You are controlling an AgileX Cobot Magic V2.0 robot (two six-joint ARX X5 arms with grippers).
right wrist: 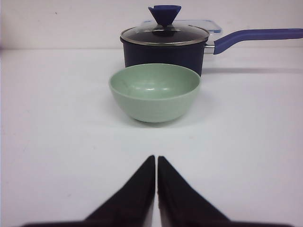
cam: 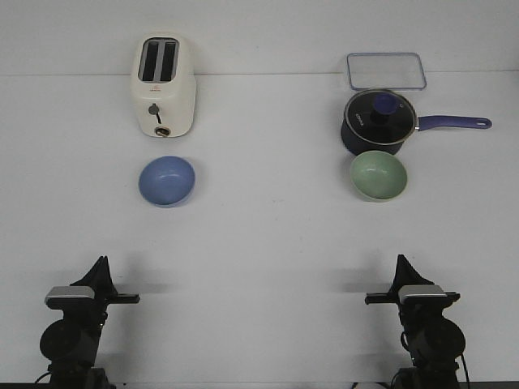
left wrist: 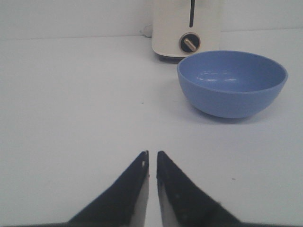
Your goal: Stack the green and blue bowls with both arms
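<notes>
The blue bowl [cam: 166,181] stands upright and empty on the white table at the left, in front of the toaster. It also shows in the left wrist view [left wrist: 232,82]. The green bowl [cam: 378,176] stands upright and empty at the right, just in front of the saucepan, and shows in the right wrist view [right wrist: 155,92]. My left gripper [cam: 100,263] is shut and empty near the front edge, well short of the blue bowl; its tips show in its wrist view [left wrist: 152,154]. My right gripper [cam: 401,261] is shut and empty, well short of the green bowl [right wrist: 156,158].
A cream toaster [cam: 163,85] stands behind the blue bowl. A dark navy saucepan [cam: 379,123] with a glass lid stands behind the green bowl, its handle [cam: 454,122] pointing right. A clear lidded container [cam: 386,70] lies behind it.
</notes>
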